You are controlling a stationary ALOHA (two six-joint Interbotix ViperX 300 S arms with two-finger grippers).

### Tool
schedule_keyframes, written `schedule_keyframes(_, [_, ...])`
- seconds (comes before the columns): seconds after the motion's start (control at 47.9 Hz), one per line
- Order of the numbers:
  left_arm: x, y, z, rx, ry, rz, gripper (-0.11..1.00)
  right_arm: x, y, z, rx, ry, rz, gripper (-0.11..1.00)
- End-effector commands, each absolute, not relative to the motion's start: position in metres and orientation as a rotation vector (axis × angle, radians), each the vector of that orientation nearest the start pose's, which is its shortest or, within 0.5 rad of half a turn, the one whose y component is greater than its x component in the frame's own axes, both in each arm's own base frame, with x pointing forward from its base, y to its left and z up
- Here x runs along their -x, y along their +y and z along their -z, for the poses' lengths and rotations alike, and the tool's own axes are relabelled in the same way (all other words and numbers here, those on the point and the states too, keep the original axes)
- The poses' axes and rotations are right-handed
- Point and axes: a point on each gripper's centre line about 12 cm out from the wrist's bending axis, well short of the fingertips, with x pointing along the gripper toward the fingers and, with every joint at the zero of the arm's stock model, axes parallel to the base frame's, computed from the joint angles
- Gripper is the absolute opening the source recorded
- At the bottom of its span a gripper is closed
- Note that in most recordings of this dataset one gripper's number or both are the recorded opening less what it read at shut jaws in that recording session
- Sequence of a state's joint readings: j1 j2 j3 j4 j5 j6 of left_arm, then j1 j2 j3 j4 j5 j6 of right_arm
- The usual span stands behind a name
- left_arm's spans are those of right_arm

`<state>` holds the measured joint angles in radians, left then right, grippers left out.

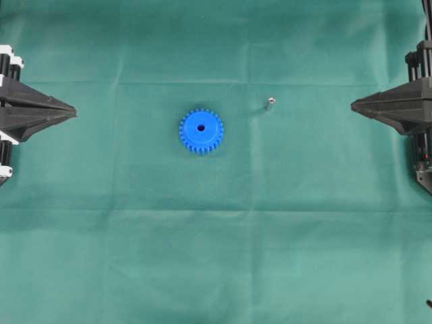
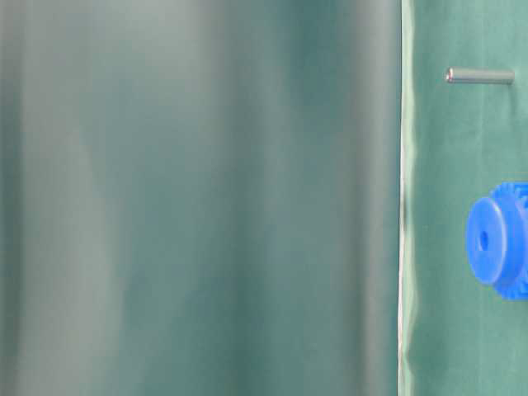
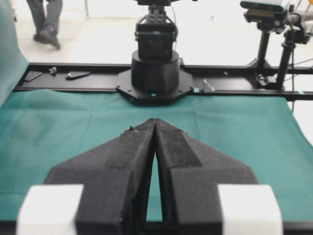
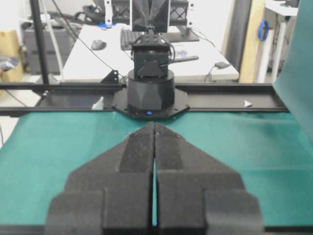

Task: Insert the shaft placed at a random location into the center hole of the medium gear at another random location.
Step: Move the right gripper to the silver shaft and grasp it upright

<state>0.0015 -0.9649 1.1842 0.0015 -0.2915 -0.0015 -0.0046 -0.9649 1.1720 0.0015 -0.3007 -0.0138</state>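
Green cloth (image 1: pixel 216 270), blue gear (image 1: pixel 201 131), shaft (image 1: pixel 269 103) apart, left tool (image 1: pixel 73 110) together, right tool (image 1: pixel 354 105) together

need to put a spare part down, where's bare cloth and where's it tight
The green cloth is bare across the whole near half below the medium gear, and along the far edge above it. Bare strips also lie between the left gripper and the gear, and between the shaft and the right gripper. Tightest: the gap between gear and shaft.
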Motion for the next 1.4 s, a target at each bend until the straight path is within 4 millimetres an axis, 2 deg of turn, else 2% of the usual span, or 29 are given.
schedule_keyframes(0.0, [-0.202, -0.001, -0.300, -0.004, -0.080, 0.008, 0.00, -0.201, -0.001, -0.299, 0.014, -0.092, 0.008, 0.01])
schedule_keyframes(0.313, [-0.202, -0.001, -0.299, -0.003, -0.066, 0.008, 0.00, -0.210, -0.017, -0.291, 0.021, -0.064, 0.080, 0.01])
schedule_keyframes(0.396, [-0.202, -0.001, -0.297, -0.004, -0.057, 0.008, 0.00, -0.215, -0.020, -0.283, 0.018, -0.033, 0.095, 0.07])
schedule_keyframes(0.501, [-0.202, -0.001, -0.297, -0.003, -0.057, 0.008, 0.00, -0.224, -0.026, -0.267, 0.013, 0.024, 0.117, 0.28])
schedule_keyframes(0.647, [-0.202, -0.001, -0.297, -0.003, -0.055, 0.008, 0.00, -0.240, -0.038, -0.239, 0.004, 0.108, 0.156, 0.73])
schedule_keyframes(0.709, [-0.202, -0.001, -0.296, -0.003, -0.054, 0.008, 0.00, -0.247, -0.044, -0.222, 0.006, 0.142, 0.175, 0.87])
schedule_keyframes(0.835, [-0.202, -0.001, -0.296, -0.004, -0.054, 0.008, 0.00, -0.258, -0.054, -0.189, 0.002, 0.207, 0.203, 0.80])
schedule_keyframes(1.043, [-0.202, -0.001, -0.296, -0.006, -0.052, 0.006, 0.00, -0.275, -0.061, -0.149, -0.014, 0.266, 0.220, 0.80])
schedule_keyframes(1.377, [-0.202, -0.001, -0.294, -0.006, -0.041, 0.006, 0.00, -0.288, -0.073, -0.108, -0.038, 0.323, 0.270, 0.80])
